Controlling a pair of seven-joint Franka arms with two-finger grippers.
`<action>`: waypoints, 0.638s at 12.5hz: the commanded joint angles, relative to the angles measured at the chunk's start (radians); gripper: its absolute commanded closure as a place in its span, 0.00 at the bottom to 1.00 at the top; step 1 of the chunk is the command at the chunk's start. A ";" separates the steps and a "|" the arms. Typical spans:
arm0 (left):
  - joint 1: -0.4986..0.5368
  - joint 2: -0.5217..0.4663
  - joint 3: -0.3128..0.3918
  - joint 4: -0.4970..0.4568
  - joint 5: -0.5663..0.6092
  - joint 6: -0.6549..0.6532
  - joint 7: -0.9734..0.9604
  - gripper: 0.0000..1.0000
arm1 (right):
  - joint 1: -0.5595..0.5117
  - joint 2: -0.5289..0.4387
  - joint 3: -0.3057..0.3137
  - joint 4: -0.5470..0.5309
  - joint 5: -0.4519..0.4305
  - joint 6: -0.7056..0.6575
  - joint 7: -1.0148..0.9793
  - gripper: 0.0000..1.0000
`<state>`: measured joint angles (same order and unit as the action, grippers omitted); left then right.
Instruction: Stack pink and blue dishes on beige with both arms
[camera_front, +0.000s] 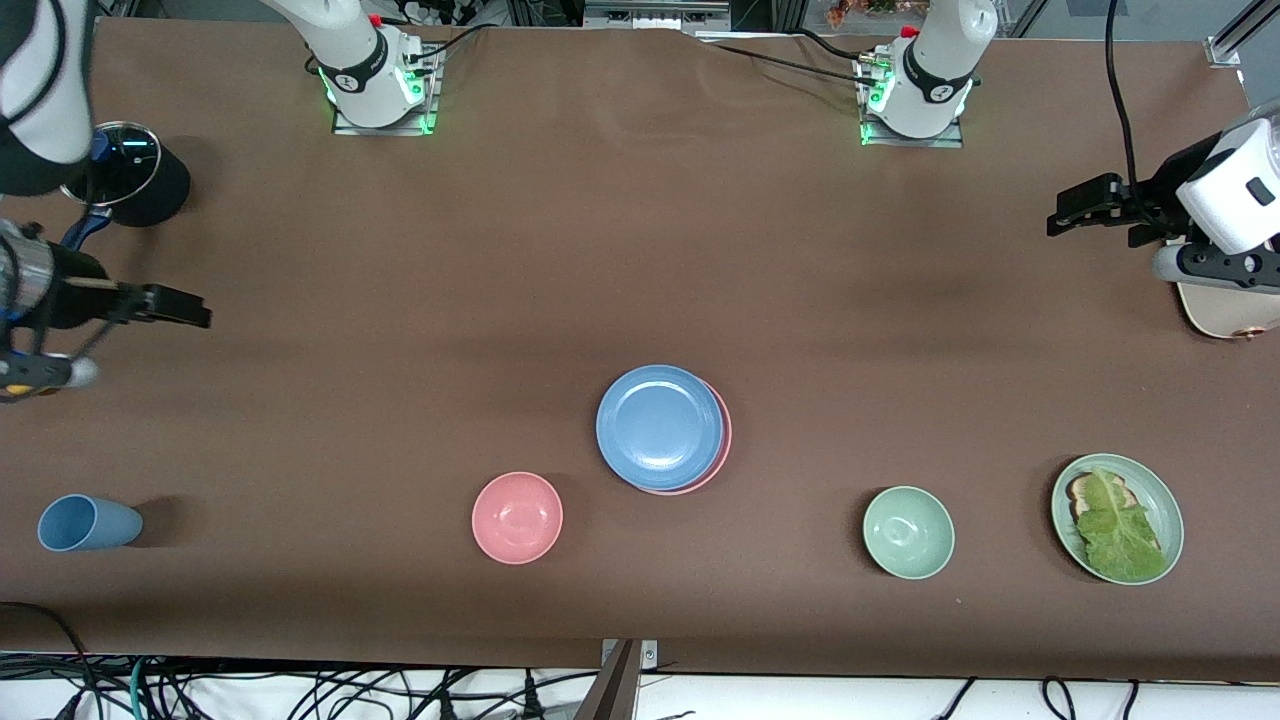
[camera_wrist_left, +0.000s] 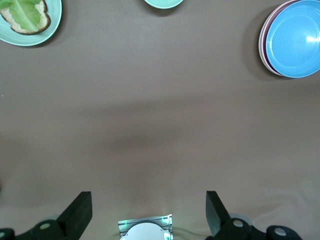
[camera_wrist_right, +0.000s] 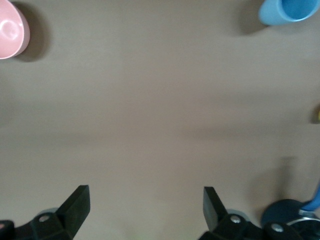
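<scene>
Brown tabletop (camera_front: 620, 250) carries blue plate (camera_front: 659, 427) atop pink plate (camera_front: 722, 440); left end effector (camera_wrist_left: 149, 212) and right end effector (camera_wrist_right: 146, 209) spread wide.

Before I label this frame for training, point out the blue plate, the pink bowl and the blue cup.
blue plate (camera_front: 659, 427), front view, flat centre.
pink bowl (camera_front: 517, 517), front view, inner bottom.
blue cup (camera_front: 88, 523), front view, outer side wall.

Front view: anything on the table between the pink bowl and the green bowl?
Yes: the plate stack, blue plate on the pink plate, sits between the pink bowl and green bowl, slightly farther from the camera.
</scene>
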<state>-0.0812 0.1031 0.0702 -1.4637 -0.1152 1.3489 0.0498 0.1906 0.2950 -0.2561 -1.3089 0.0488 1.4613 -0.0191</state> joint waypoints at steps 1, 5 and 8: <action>-0.006 -0.002 -0.006 -0.003 0.031 0.004 0.019 0.00 | -0.129 -0.167 0.176 -0.163 -0.102 -0.009 0.002 0.00; -0.008 0.000 -0.006 -0.001 0.028 0.004 0.021 0.00 | -0.188 -0.355 0.212 -0.458 -0.093 0.206 0.015 0.00; -0.009 0.000 -0.006 -0.001 0.028 0.004 0.021 0.00 | -0.192 -0.372 0.216 -0.443 -0.090 0.174 0.031 0.00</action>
<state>-0.0841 0.1051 0.0652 -1.4644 -0.1152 1.3498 0.0501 0.0222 -0.0271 -0.0658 -1.7175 -0.0343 1.6411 -0.0106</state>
